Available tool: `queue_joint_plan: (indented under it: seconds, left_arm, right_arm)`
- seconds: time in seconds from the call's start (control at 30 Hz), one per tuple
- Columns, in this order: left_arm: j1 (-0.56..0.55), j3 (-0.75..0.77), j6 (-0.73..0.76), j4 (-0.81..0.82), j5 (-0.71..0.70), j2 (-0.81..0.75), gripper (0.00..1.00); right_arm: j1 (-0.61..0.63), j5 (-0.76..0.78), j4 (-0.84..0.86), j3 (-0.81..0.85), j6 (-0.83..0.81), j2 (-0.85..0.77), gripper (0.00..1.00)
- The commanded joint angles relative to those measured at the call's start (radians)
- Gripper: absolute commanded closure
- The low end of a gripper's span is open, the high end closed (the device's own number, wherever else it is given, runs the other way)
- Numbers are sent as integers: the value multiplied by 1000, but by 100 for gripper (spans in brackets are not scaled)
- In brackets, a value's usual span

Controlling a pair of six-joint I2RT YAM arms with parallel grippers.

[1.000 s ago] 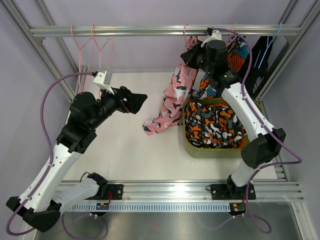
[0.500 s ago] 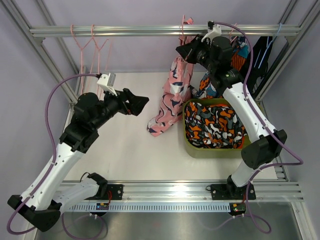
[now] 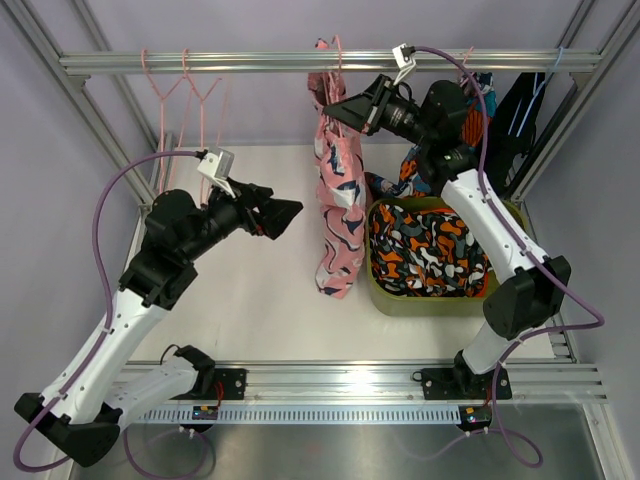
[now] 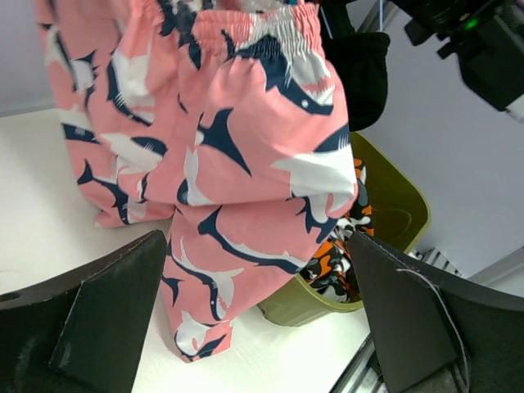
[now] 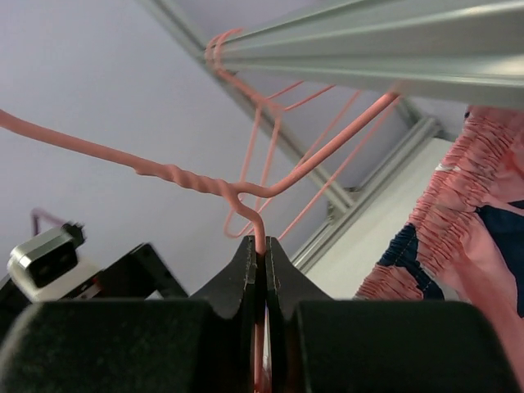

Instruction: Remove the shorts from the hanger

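Pink shorts (image 3: pixel 337 190) with a navy-white shark print hang from a pink wire hanger (image 3: pixel 327 60) just below the top rail. My right gripper (image 3: pixel 332 107) is shut on the hanger's wire (image 5: pixel 246 196), pinched between its fingertips (image 5: pixel 262 250); the shorts' waistband (image 5: pixel 479 205) shows to its right. My left gripper (image 3: pixel 289 213) is open, level with the shorts and just left of them, not touching. In the left wrist view the shorts (image 4: pixel 237 139) fill the space ahead of the open gripper (image 4: pixel 258 327).
An olive bin (image 3: pixel 395 300) holds orange-black-white camouflage shorts (image 3: pixel 430 250), right of the pink pair. Empty pink hangers (image 3: pixel 185 90) hang at the rail's left. Teal-orange print shorts (image 3: pixel 480 100) and black shorts (image 3: pixel 520 110) hang at the right. Frame posts stand at both sides.
My right gripper has carried the hanger and pink shorts leftward along the rail; the shorts now hang straight down off the table. The left gripper edged slightly right.
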Motion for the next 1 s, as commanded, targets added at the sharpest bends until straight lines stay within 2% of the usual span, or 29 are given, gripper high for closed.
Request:
queue_joint_plan:
  seconds: [0.0, 0.1, 0.2, 0.33, 0.53, 0.67, 0.77, 0.97]
  left_arm:
    - [-5, -2, -10, 91, 60, -19, 1]
    - [-5, 12, -17, 62, -13, -30, 1]
    - [-5, 32, -23, -17, -179, -51, 1]
    - [-5, 33, 3, -57, -309, -70, 1]
    - [-5, 93, 23, -110, -402, -9, 3]
    - [-5, 121, -1, -126, -454, 44, 11]
    - [-3, 144, -17, -155, -463, 102, 14]
    - [11, 214, -36, -179, -495, 191, 33]
  right_arm:
    - [25, -226, 345, -28, 85, -32, 100]
    - [30, -345, 444, -74, 147, -29, 100]
    - [35, -424, 444, -116, 139, -33, 100]
    - [36, -524, 426, -183, 98, -61, 100]
    - [54, -578, 336, -352, -27, -178, 100]
    - [70, -578, 254, -416, -123, -251, 100]
    - [73, -583, 233, -429, -140, -268, 100]
    - [85, -596, 193, -461, -184, -311, 100]
